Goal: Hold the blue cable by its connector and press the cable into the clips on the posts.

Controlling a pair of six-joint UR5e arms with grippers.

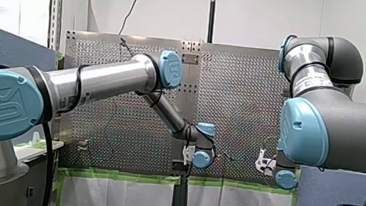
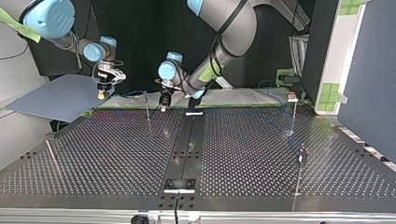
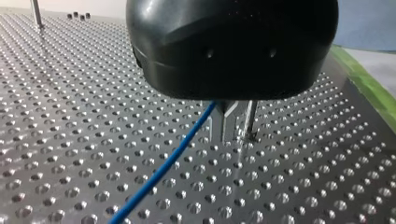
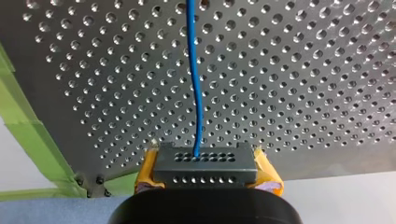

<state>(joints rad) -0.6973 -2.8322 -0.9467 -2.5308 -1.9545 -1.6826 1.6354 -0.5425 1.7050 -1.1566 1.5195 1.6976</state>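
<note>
While my right gripper (image 4: 206, 176) is clamped on the dark connector (image 4: 205, 161), its yellow pads (image 4: 145, 173) press against the block's two short sides. Rows of small holes mark the block's visible faces. The blue cable (image 4: 195, 93) leaves the connector on the face turned away from the gripper. It runs straight ahead, with one slight bend, over the perforated table (image 4: 303, 93). The table's edge shows on either side of the connector, and green tape (image 4: 25, 140) borders the table beside the gripper.

My left gripper (image 3: 225, 134), black-housed, hangs low over the table, and the cable reaches it just under the housing. Whether it clamps the cable cannot be told. Just beside this gripper a thin metal post (image 3: 250, 119) stands upright in the table. From the gripper the cable slants down and away across the holes, apart from the post.

Seen in the top view, the two grippers hang near each other at the table's far edge, with a stretch of blue showing between them. Further posts (image 2: 293, 116) stand well apart from both grippers.
</note>
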